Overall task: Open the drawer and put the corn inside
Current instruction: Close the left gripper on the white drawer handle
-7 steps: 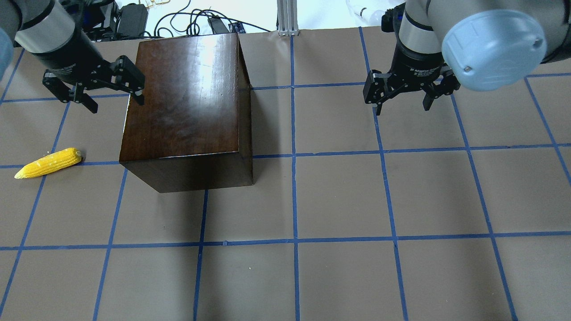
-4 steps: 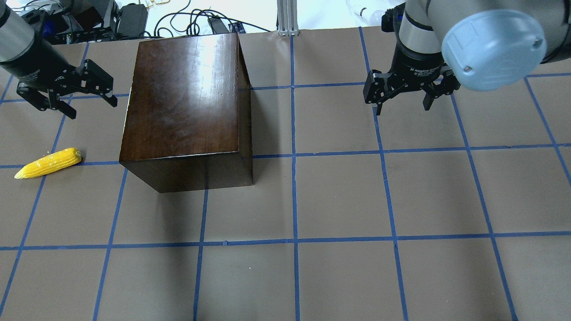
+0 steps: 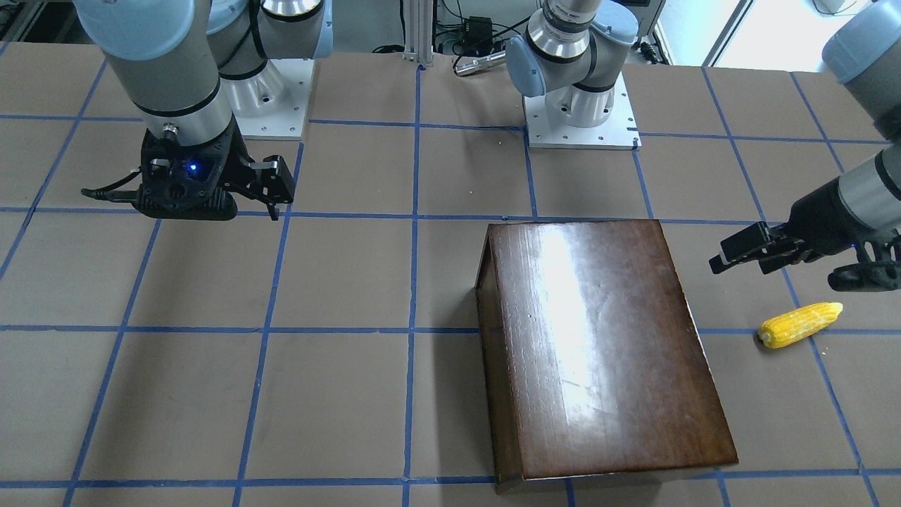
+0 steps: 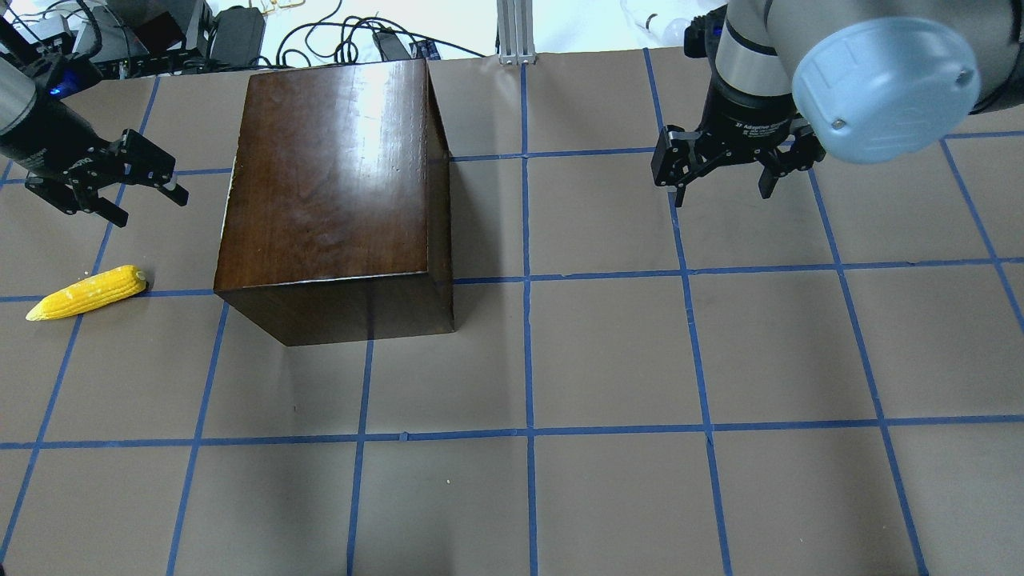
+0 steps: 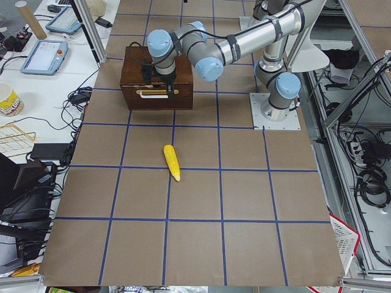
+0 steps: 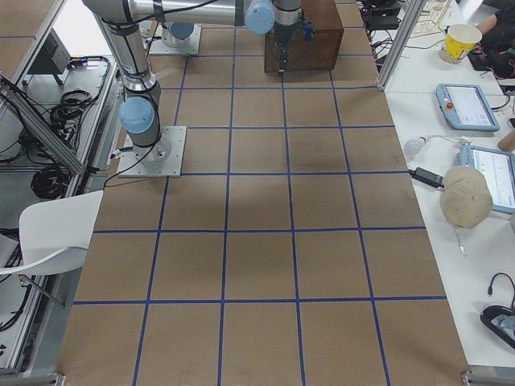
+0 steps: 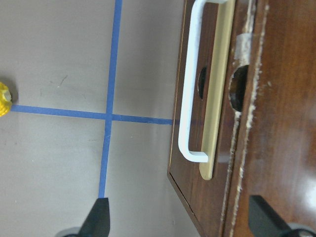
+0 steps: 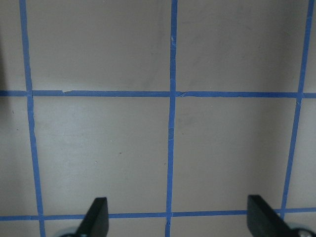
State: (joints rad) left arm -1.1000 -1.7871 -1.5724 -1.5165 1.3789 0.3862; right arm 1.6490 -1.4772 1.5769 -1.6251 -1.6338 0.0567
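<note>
The glossy dark-brown box (image 4: 336, 184) stands at the table's far left, right of centre in the front-facing view (image 3: 598, 345). Its drawer (image 7: 211, 44) is pushed in. The drawer's dark chipped front with a white handle (image 7: 189, 89) faces my left gripper and also shows in the exterior left view (image 5: 157, 93). My left gripper (image 4: 154, 210) is open and empty, a short way off that face. The yellow corn (image 4: 88, 292) (image 3: 800, 324) lies on the table nearer than the gripper. My right gripper (image 4: 720, 194) is open and empty over bare table on the right.
The brown table cover (image 4: 608, 360) carries a blue tape grid. Cables and gear (image 4: 240, 36) lie beyond the far edge behind the box. The arm bases (image 3: 581, 113) stand on the robot's side.
My left gripper has drawn back leftward from the box's left edge, still open. The box, the corn and the right arm have not moved.
</note>
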